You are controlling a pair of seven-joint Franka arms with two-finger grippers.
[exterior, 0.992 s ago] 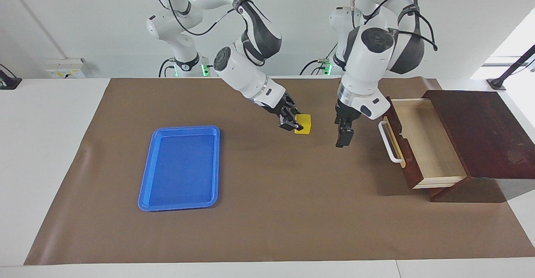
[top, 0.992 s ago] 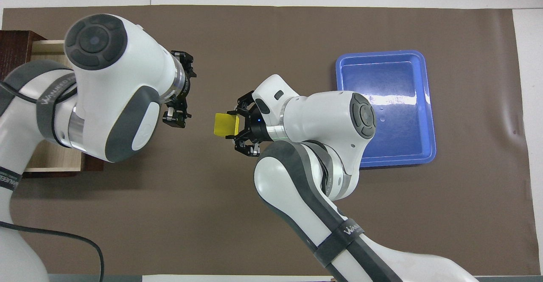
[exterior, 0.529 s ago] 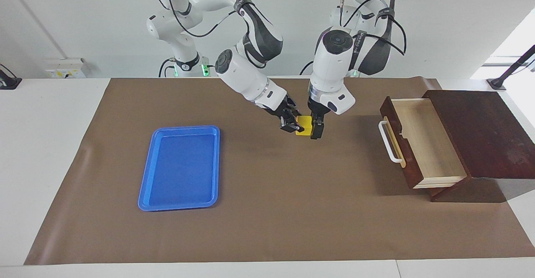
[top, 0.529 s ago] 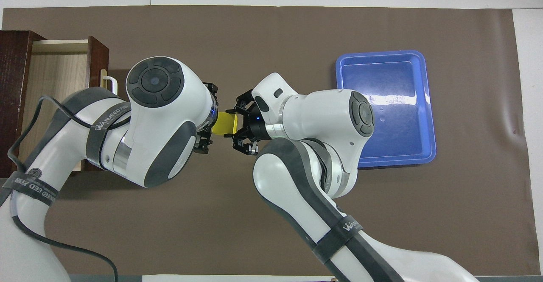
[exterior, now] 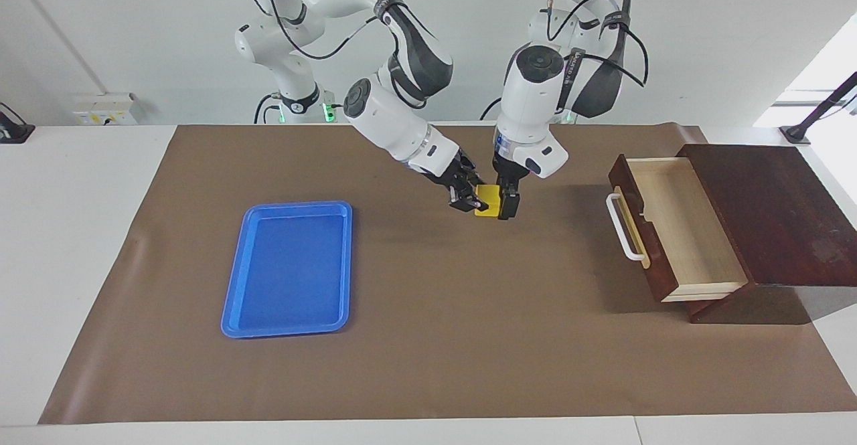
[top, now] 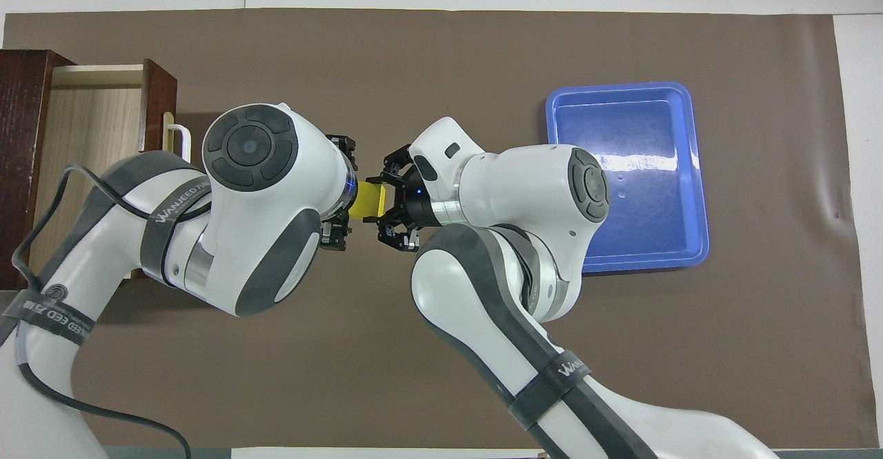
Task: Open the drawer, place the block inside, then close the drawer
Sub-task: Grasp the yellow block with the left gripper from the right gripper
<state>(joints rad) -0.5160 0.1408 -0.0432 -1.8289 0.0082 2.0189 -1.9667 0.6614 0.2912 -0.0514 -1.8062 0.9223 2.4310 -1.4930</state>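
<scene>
The right gripper (exterior: 470, 199) is up in the air over the middle of the brown mat (exterior: 428, 358), and its fingers are clenched on the block (exterior: 487, 200), a small yellow cube. The block hangs above the mat, not resting on it, approx. between the blue tray (exterior: 231, 291) and the drawer (exterior: 676, 231).

The left gripper (exterior: 507, 205) is at the other face of the same block, coming down from above. One dark finger of it shows against the block's side toward the drawer. Its fingers are around the cube, but I cannot tell if they already press it or are apart from it, because the wrist covers them in the overhead view and they are seen edge-on in the facing view. So the block is between both grippers, w/ the right one clearly holding.

In the overhead view only a narrow yellow strip of the block (top: 368, 200) shows between the two wrists.

The drawer is pulled out of its dark red-brown box (exterior: 770, 211), at the left arm's end of the table. Its pale wood inside is open to view and has nothing in it. The white bar handle (exterior: 621, 227) faces the middle of the mat.

The blue tray lies flat on the mat toward the right arm's end, well apart from the grippers.
</scene>
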